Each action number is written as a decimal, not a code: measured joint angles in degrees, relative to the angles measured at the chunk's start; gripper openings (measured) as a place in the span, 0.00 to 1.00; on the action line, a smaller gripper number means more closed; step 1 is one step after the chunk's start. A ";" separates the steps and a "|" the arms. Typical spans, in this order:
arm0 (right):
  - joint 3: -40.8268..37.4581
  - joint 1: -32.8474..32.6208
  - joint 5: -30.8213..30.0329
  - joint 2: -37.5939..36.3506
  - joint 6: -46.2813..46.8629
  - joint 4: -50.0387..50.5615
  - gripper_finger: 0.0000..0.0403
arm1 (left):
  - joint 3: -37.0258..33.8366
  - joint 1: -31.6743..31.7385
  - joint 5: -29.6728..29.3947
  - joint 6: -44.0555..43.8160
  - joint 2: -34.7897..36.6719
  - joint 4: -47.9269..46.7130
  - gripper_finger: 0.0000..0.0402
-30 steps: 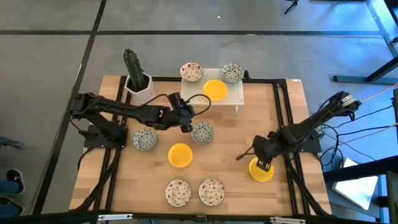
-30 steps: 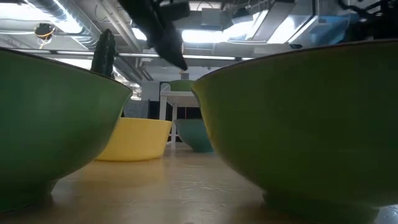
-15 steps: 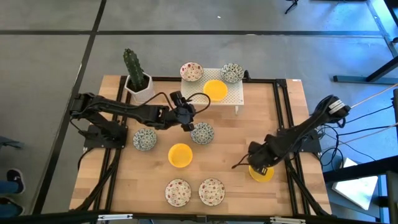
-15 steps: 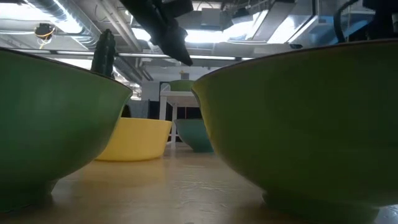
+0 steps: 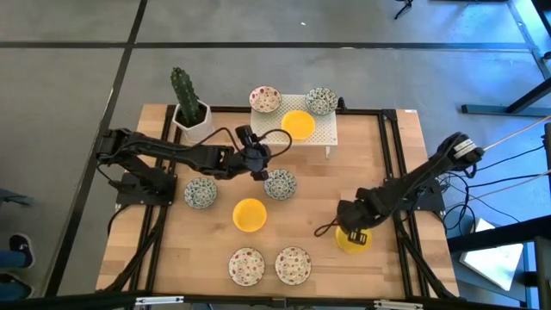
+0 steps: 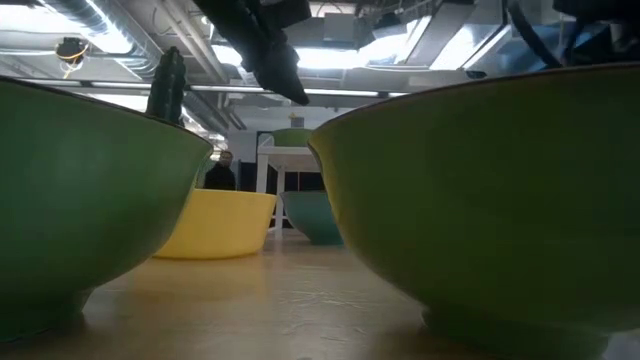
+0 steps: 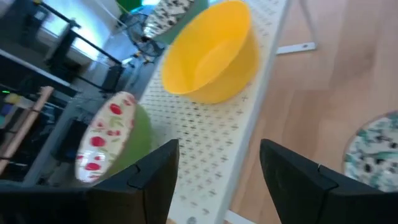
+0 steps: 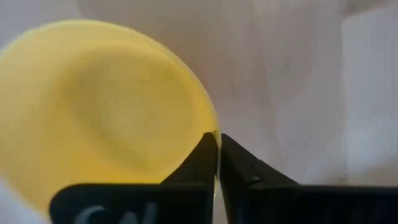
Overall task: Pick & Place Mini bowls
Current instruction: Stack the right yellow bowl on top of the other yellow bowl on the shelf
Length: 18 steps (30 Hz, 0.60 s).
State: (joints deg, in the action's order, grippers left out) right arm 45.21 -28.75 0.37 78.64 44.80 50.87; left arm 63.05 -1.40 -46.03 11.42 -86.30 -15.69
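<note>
left gripper [image 5: 256, 164]: fingers apart | right gripper [image 5: 356, 234]: fingers pinched, low

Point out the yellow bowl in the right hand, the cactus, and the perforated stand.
yellow bowl in the right hand [image 8: 106, 112], right wrist view, inner floor of the bowl.
cactus [image 5: 182, 89], high view, green stem.
perforated stand [image 5: 322, 131], high view, bare top near its right corner.

A plain yellow mini bowl [image 8: 106, 106] is seen from above, its hollow facing the camera and filling much of the view. Its rim is pinched between the two dark fingers [image 8: 199, 163] of the right gripper [image 8: 217, 155], one inside the bowl and one outside, nearly closed together. Pale worktop [image 8: 292, 81] is seen beside the bowl.
</note>
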 joint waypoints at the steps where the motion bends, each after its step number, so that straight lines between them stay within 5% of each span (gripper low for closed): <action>1: 1.09 0.75 0.13 -0.60 -1.88 0.03 0.02 | 0.00 0.01 -0.92 0.64 0.00 0.34 0.54; 6: 12.10 7.43 -0.56 -4.00 -15.76 2.75 0.01 | -0.02 0.04 -2.47 1.20 1.23 0.01 0.54; 10: 26.07 15.55 -11.20 -4.60 -25.20 5.89 0.01 | -0.07 0.01 -2.51 -0.67 3.22 -0.78 0.54; 13: 35.15 24.69 -18.51 -3.56 -26.06 5.50 0.01 | -0.07 0.01 -2.55 -2.33 4.81 -1.49 0.54; 18: 44.61 40.85 -18.12 1.86 -30.63 6.81 0.01 | -0.04 -0.01 -2.42 -6.73 6.77 -5.10 0.54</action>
State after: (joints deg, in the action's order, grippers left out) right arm 89.82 12.11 -17.75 80.51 14.17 57.68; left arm 63.00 -1.41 -48.45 4.70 -79.53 -20.79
